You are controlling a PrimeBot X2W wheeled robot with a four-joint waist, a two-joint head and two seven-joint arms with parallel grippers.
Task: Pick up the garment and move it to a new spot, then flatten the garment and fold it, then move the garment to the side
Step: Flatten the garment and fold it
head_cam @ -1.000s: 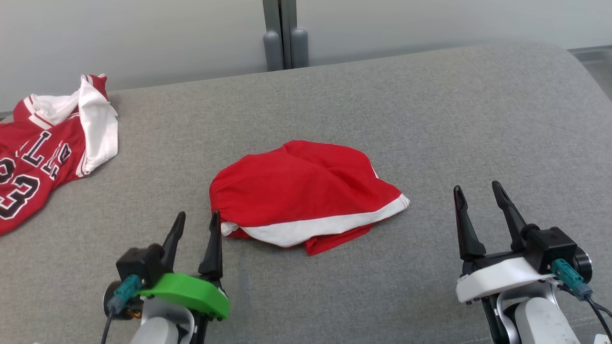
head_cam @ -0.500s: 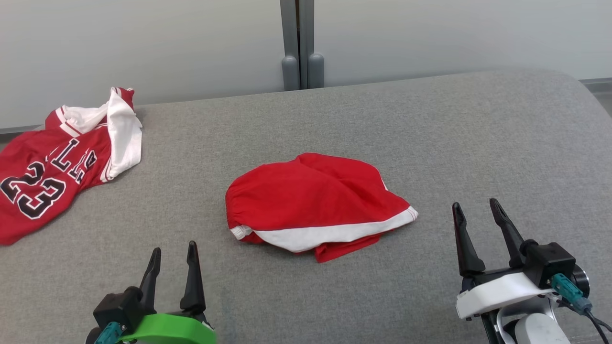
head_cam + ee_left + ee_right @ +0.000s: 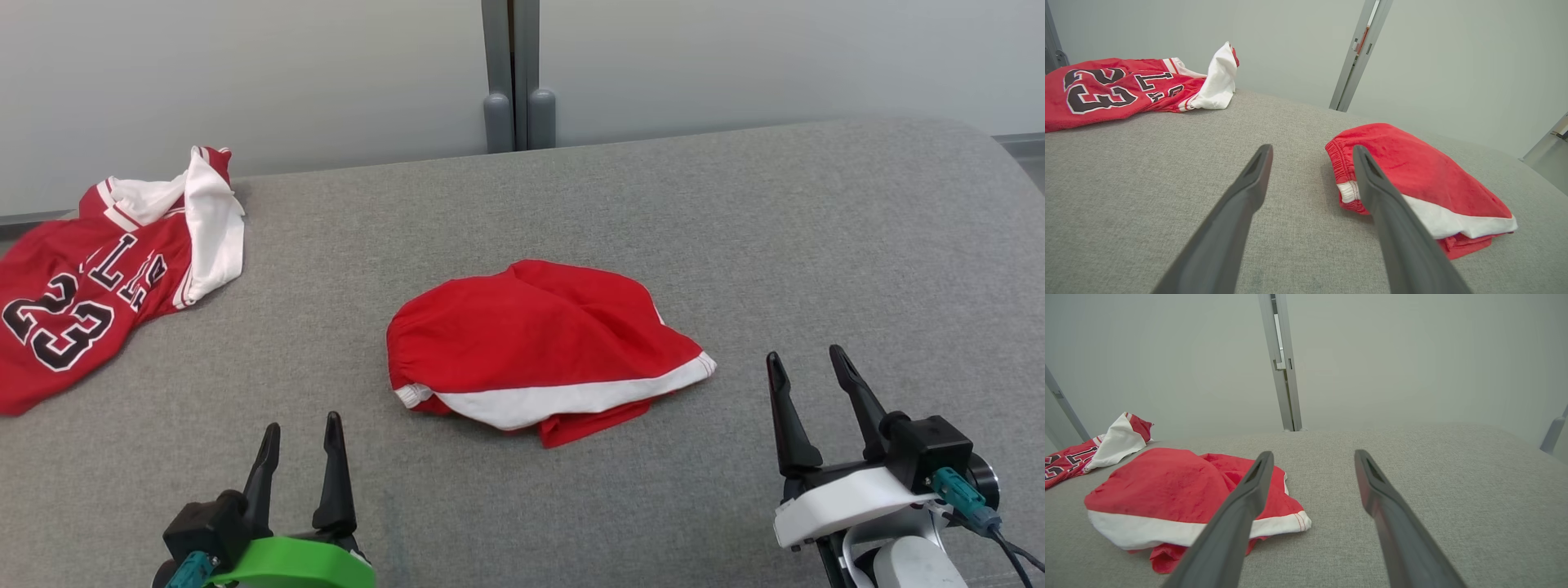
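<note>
Head view: red shorts [image 3: 543, 351] with white hem band, bunched mid grey cushion [image 3: 816, 229], between both grippers, touching neither. Left gripper [image 3: 302, 421] near shorts' waist end, fingers spread, empty. Right gripper [image 3: 805, 354] near hem corner, fingers spread, empty. Left wrist view adds detail: gathered elastic waistband [image 3: 1337, 157]. Right wrist view: red layer poking out beneath hem. Number 23 jersey [image 3: 106, 269] far left, well apart.

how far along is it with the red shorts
Done: the red shorts lie bunched up, not yet flattened or folded, in the middle of the grey cushion. In hand: nothing; the left end effector and right end effector are both open, apart from the cloth. Left: probably picking them up, moving them to a new spot, flattening and folding them, and moving them to the side.
</note>
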